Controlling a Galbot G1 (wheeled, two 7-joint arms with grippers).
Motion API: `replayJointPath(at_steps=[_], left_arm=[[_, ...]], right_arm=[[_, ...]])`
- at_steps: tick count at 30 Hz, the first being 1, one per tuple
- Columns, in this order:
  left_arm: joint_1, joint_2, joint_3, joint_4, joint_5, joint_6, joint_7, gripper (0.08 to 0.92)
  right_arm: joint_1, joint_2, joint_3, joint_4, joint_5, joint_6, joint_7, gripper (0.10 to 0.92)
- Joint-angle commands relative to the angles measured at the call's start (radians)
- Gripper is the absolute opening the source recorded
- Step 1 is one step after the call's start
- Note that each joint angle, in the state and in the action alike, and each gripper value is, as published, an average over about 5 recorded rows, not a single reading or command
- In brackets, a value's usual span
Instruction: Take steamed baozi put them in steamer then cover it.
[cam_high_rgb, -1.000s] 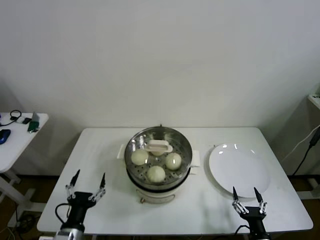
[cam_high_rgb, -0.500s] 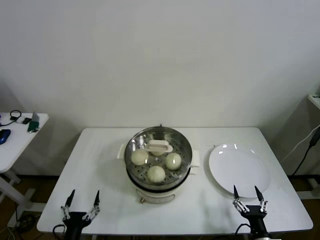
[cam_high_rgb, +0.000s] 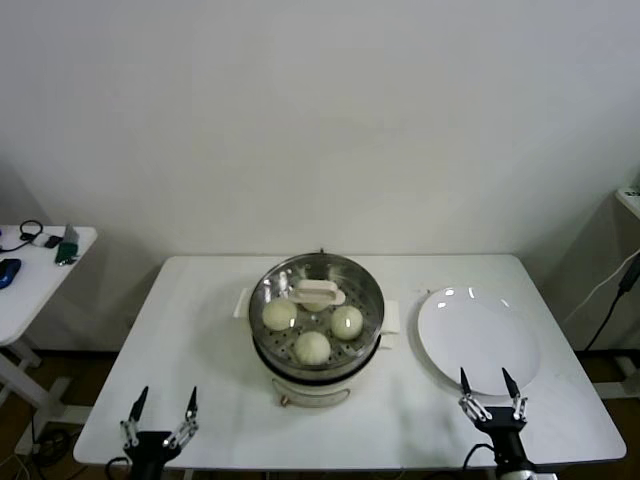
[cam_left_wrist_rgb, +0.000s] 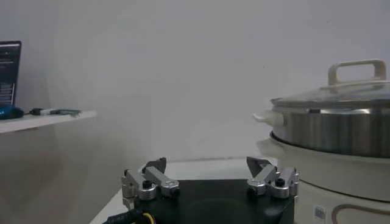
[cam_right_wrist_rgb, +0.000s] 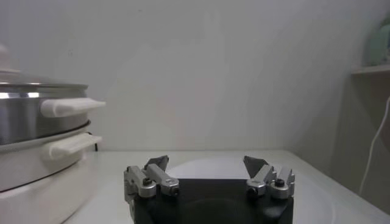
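Observation:
The steamer (cam_high_rgb: 292, 374) stands mid-table with the glass cover (cam_high_rgb: 318, 293) resting on it. Four baozi show through the glass, one partly hidden under the handle. My left gripper (cam_high_rgb: 160, 408) hovers open and empty at the table's front left, well apart from the pot. My right gripper (cam_high_rgb: 486, 388) is open and empty at the near edge of the white plate (cam_high_rgb: 478, 335). From the left wrist, the left gripper (cam_left_wrist_rgb: 207, 165) faces the wall, with the steamer (cam_left_wrist_rgb: 341, 131) and cover (cam_left_wrist_rgb: 356, 72) off to the right. From the right wrist, the right gripper (cam_right_wrist_rgb: 206, 163) sits with the steamer (cam_right_wrist_rgb: 30, 122) to one side.
The white plate is bare. A small side table (cam_high_rgb: 40, 262) with loose items stands off to the left of the main table (cam_high_rgb: 200, 300). A cable (cam_high_rgb: 612, 290) hangs at the far right. A white wall lies behind.
My left gripper has drawn back toward the table's front edge and stays open. The right gripper has barely shifted. Steamer, cover and plate are unmoved.

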Motion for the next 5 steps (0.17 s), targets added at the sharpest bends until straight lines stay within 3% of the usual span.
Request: replayJointPath(at_steps=[1,5], left_arm=[[0.009,-0.004,-0.004,0.004,-0.009,-0.010,0.008,0.823],[0.011,-0.004,-0.003,0.002,-0.008,-0.012,0.009,0.823]], right_arm=[[0.001,0.003,-0.009,0.000,-0.002,-0.002,-0.002,0.823],[0.001,0.004,-0.009,0.000,-0.002,-0.001,-0.002,0.823]])
